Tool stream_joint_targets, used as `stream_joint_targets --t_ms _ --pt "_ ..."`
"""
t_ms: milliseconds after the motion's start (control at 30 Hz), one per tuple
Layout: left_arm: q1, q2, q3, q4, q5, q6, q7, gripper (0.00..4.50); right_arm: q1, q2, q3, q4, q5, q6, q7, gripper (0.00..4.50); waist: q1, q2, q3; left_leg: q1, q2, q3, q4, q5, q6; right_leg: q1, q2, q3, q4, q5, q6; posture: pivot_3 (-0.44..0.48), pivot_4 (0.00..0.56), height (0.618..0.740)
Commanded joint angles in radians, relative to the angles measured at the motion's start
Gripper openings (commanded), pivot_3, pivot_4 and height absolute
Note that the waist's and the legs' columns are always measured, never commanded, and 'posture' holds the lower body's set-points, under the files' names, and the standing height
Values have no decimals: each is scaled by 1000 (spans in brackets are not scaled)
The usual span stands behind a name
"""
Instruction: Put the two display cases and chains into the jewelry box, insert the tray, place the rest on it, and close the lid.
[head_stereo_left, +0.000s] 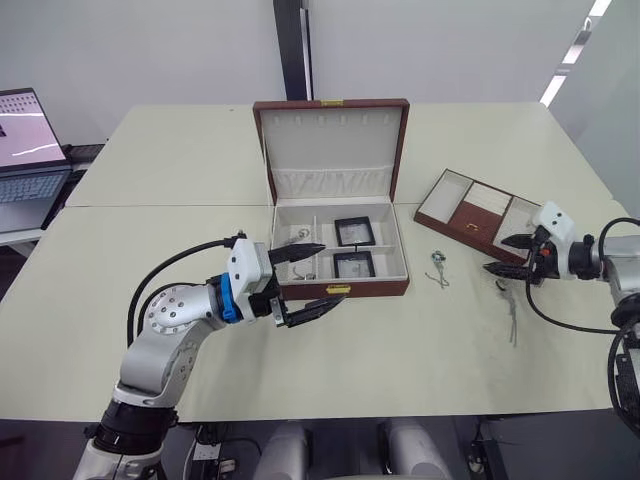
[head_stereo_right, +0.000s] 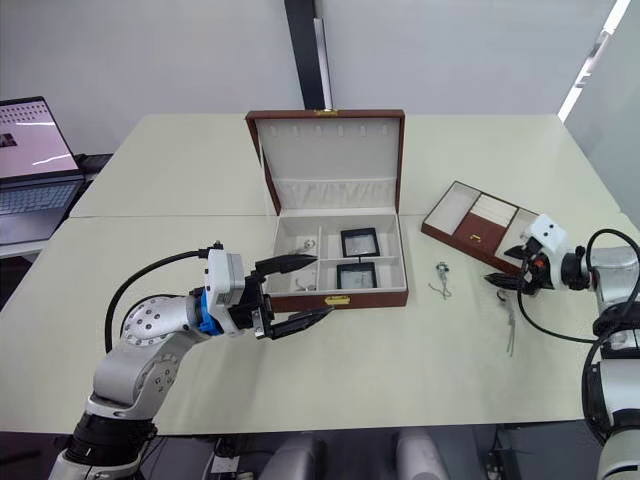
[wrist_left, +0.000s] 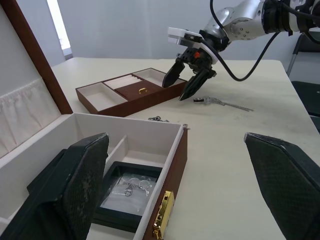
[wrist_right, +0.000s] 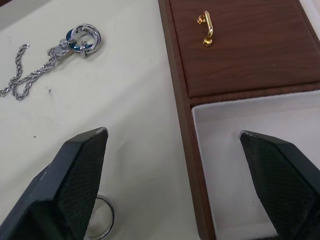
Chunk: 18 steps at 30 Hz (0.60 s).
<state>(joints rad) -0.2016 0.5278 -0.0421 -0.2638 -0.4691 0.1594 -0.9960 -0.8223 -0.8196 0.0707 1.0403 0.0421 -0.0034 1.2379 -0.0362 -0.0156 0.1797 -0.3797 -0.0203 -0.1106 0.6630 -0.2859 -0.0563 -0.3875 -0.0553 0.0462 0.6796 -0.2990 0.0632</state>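
- The jewelry box (head_stereo_left: 335, 215) stands open on the table (head_stereo_left: 180, 190), lid upright, just ahead of the left gripper (head_stereo_left: 300, 283), whose upper finger reaches over the box's near-left corner.
- Two display cases (head_stereo_left: 353, 231) already lie in the box's right compartments, one behind the other, across the box from the left gripper.
- A small silvery piece, perhaps a chain (head_stereo_left: 303, 240), lies in the left compartment right by that upper fingertip; I cannot tell exactly what it is.
- The left gripper is spread wide and holds nothing.
- The tray (head_stereo_left: 478, 213) sits outside the box, just beyond the right gripper (head_stereo_left: 512, 255), with a gold hook (wrist_right: 206, 28) on its brown middle section.
- The right gripper is also spread wide and empty, low down at the tray's near edge.
- A ringed pendant on a chain (wrist_right: 47, 62) lies on the table beside the tray, between the right gripper and the box; a second chain, with a ring (wrist_right: 102, 220) at its end, lies by the right gripper's fingers.
- My reading: both cases are done; loose chains, tray insertion, remaining items and lid closing are left.
- A laptop (head_stereo_left: 28, 160) sits far off beyond the left arm.
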Motion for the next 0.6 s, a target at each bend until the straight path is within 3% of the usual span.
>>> stream_joint_targets --t_ms 33,133,467,600 --pt "10 -5 9 -5 7 -45 -8 4500 -34 5 -8 29 -21 -35 -8 3870 1 0 0 0 0 0 0 0 0 0 0 0 0 0 0 0 150 740" --pt "14 -5 15 4 9 -60 -8 4500 -43 13 -10 50 -37 -47 -13 2733 1 0 0 0 0 0 0 0 0 0 0 0 0 0 0 0 150 740" --pt "29 -9 10 14 8 -78 -1 4500 -60 28 -15 89 -65 -78 -41 134 0 0 0 0 0 0 0 0 0 0 0 0 0 0 0 0 150 740" --pt "28 -13 6 17 9 -77 -1 4500 -64 24 -27 87 -55 -76 -35 26 0 0 0 0 0 0 0 0 0 0 0 0 0 0 0 0 150 740"
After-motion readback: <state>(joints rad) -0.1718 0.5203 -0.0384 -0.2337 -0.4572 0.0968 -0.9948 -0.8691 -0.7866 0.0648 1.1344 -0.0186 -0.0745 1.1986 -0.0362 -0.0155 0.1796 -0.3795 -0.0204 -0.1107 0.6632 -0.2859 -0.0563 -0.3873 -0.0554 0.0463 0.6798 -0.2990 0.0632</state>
